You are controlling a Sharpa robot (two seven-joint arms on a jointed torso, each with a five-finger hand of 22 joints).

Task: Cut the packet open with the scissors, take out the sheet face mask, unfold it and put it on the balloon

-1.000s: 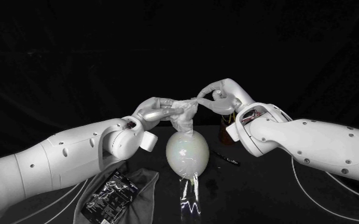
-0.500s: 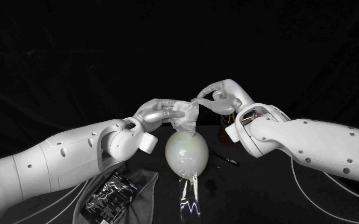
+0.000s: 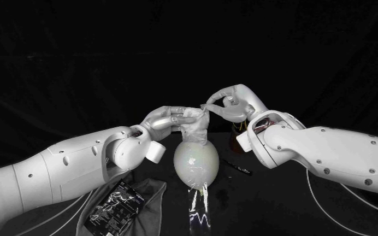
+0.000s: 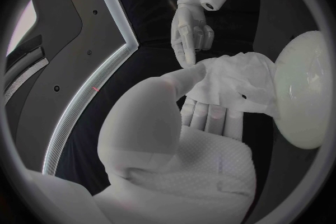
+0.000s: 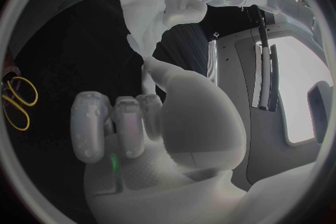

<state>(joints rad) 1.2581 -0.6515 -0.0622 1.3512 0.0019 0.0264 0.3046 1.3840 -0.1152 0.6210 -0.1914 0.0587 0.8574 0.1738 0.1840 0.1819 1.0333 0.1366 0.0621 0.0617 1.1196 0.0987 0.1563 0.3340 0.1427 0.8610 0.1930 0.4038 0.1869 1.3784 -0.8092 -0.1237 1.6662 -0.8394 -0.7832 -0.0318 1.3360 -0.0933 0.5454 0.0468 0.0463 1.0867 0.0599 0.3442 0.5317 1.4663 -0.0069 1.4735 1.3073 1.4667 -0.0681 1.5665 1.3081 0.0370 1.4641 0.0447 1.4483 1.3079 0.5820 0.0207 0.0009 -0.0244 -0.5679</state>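
Note:
A pale balloon (image 3: 196, 162) stands upright at the table's middle. Above it hangs the white sheet mask (image 3: 194, 125), bunched and partly unfolded, its lower end touching the balloon's top. My left hand (image 3: 167, 120) holds one side of the mask (image 4: 234, 81) with thumb and fingers. My right hand (image 3: 231, 102) pinches the other top corner of the mask (image 5: 143, 14) between thumb and a fingertip, other fingers curled. The dark cut packet (image 3: 115, 204) lies on a grey cloth at front left. Yellow-handled scissors (image 5: 17, 102) stand in a brown container by my right arm.
The grey cloth (image 3: 151, 191) lies at the front left under the packet. A clear crinkled film strip (image 3: 200, 208) trails forward from the balloon's base. A black pen-like object (image 3: 238, 167) lies right of the balloon. A brown object (image 3: 237, 139) stands behind my right wrist.
My left hand has edged up and right with its side of the mask, and the sheet is spread a little wider above the balloon. The right hand has hardly moved.

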